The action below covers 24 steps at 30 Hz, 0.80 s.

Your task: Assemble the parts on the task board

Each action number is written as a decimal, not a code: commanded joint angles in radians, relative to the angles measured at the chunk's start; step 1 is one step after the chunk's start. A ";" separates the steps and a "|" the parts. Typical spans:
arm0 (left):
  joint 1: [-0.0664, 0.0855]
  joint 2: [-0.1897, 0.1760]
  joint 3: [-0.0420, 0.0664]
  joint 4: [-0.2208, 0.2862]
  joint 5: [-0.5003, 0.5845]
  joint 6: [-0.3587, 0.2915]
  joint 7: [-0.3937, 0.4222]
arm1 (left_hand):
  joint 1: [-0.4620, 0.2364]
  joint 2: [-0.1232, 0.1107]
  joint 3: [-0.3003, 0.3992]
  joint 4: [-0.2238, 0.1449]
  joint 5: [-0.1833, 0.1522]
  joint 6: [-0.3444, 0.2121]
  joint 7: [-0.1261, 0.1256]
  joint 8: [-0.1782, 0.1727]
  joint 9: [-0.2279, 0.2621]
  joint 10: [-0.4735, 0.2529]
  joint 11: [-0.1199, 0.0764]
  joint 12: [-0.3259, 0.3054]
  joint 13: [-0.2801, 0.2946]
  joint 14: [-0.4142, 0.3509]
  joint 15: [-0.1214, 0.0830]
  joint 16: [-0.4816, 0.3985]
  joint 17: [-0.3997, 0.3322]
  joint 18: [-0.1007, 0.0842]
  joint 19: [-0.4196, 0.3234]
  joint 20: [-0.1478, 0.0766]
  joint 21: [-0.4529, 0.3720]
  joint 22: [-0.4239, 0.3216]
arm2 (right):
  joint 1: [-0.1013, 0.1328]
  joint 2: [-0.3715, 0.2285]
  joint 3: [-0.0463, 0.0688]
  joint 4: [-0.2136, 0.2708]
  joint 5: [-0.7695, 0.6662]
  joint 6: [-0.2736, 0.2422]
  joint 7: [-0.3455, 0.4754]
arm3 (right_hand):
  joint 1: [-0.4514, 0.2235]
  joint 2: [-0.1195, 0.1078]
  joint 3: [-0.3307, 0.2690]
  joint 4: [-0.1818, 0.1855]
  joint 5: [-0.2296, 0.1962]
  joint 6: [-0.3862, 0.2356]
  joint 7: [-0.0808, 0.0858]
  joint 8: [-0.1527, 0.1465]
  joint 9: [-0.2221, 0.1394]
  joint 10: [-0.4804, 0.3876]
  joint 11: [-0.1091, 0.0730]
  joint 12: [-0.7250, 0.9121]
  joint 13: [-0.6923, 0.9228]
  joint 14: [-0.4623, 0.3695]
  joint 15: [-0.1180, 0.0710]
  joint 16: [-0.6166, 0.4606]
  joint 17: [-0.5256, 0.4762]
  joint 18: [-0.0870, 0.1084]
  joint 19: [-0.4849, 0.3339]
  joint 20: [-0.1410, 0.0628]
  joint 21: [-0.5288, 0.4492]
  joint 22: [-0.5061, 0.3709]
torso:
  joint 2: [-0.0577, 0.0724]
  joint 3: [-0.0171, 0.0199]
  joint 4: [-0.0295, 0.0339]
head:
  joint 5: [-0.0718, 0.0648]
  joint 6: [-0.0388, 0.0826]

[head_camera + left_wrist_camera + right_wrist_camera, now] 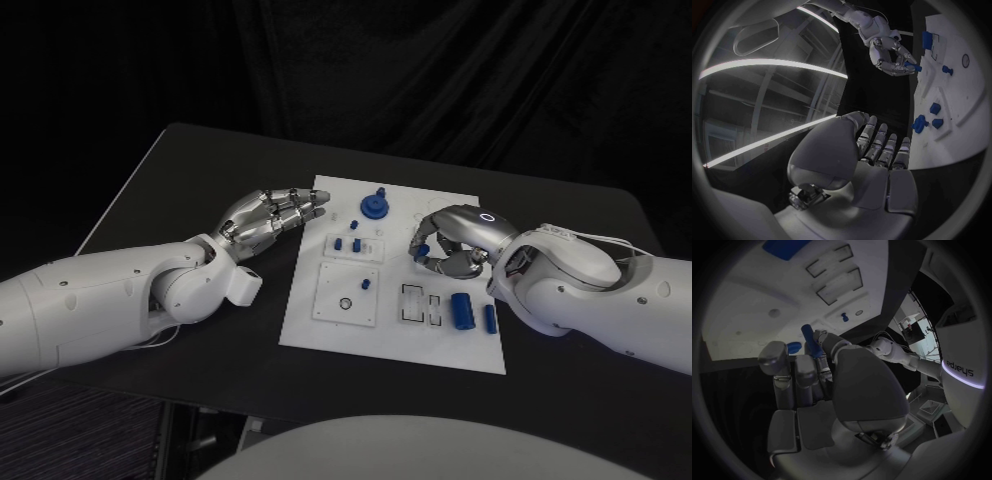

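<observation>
Pinching blue peg (811,340), right robot hand (454,245) over task board (325,330)

Dim scene with a black backdrop; the white task board (325,325) is the brightest area, lit evenly from above with faint shadows. Both wrist views bend straight edges strongly, and bright ceiling strips glare in the left one

The task board (325,330) lies mid-table (188,170). A round part (375,207) stands near the board's far edge, two long parts (463,310) near its right edge.
</observation>
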 commanded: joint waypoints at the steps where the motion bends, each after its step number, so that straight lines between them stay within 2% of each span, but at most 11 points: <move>1: -0.002 0.001 0.001 0.004 0.003 0.013 0.009 | 0.009 0.005 0.004 -0.001 0.005 0.005 0.046 0.005 0.001 0.005 0.001 0.005 0.001 0.003 0.004 0.003 0.002 -0.010 0.003 0.004 -0.002 0.001 | 0.002 0.007 0.000 0.036 -0.013 -0.005 0.001 | 0.000 -0.007 0.009 0.000 -0.007 -0.010 -0.001 0.003 0.002 0.033 -0.022 -0.001 0.016 0.003 -0.006 -0.002 0.003 0.001 0.004 -0.006 0.007 0.108 | 0.000 -0.0004 0.0001 | 0.006 0.000; 5: -0.002 0.000 0.001 0.004 0.003 0.014 0.008 | 0.009 0.005 0.004 -0.001 0.005 0.005 0.046 0.005 0.001 0.005 0.001 0.005 0.001 0.003 0.004 0.003 0.002 -0.010 0.003 0.004 -0.002 0.001 | 0.001 0.026 0.000 0.060 -0.016 0.007 0.009 | -0.003 -0.008 0.011 0.000 -0.016 -0.015 0.000 0.002 0.005 0.036 -0.022 -0.002 0.016 0.006 -0.006 -0.001 0.007 0.000 0.006 -0.006 0.010 0.108 | 0.000 -0.0005 0.0002 | 0.012 0.000; 9: -0.002 0.002 0.001 0.004 0.003 0.015 0.007 | 0.010 0.005 0.006 -0.002 0.006 0.005 0.045 0.004 0.001 0.006 0.001 0.006 0.001 0.004 0.004 0.005 0.002 -0.011 0.004 0.004 -0.002 0.002 | -0.003 0.069 0.000 0.071 -0.041 0.019 0.021 | -0.003 -0.007 0.014 -0.002 -0.021 -0.015 -0.001 0.004 0.009 0.041 -0.023 -0.001 0.017 0.011 -0.007 0.004 0.018 -0.002 0.010 -0.006 0.020 0.111 | 0.000 -0.0008 0.0006 | 0.008 0.000; 18: -0.002 0.008 0.001 0.002 0.003 0.018 0.006 | 0.011 0.006 0.008 -0.003 0.007 0.005 0.046 0.004 0.001 0.006 0.002 0.006 0.001 0.005 0.005 0.005 0.002 -0.011 0.004 0.004 -0.002 0.002 | -0.025 0.157 0.000 0.050 -0.059 0.041 0.051 | -0.003 -0.007 0.014 -0.002 -0.023 -0.014 -0.002 0.005 0.010 0.043 -0.024 0.000 0.018 0.012 -0.007 0.006 0.021 -0.003 0.011 -0.006 0.023 0.112 | 0.000 -0.0002 0.0000 | 0.008 0.000; 24: -0.002 0.010 0.001 0.000 0.003 0.020 0.006 | 0.012 0.007 0.010 -0.004 0.010 0.004 0.046 0.004 0.001 0.006 0.002 0.007 0.001 0.006 0.006 0.006 0.002 -0.011 0.005 0.005 -0.001 0.002 | -0.041 0.186 0.000 0.038 -0.061 0.045 0.066 | -0.003 -0.007 0.015 -0.003 -0.023 -0.016 -0.002 0.005 0.011 0.046 -0.024 0.000 0.018 0.015 -0.007 0.009 0.027 -0.004 0.014 -0.007 0.029 0.114 | 0.000 -0.0002 0.0002 | 0.009 0.000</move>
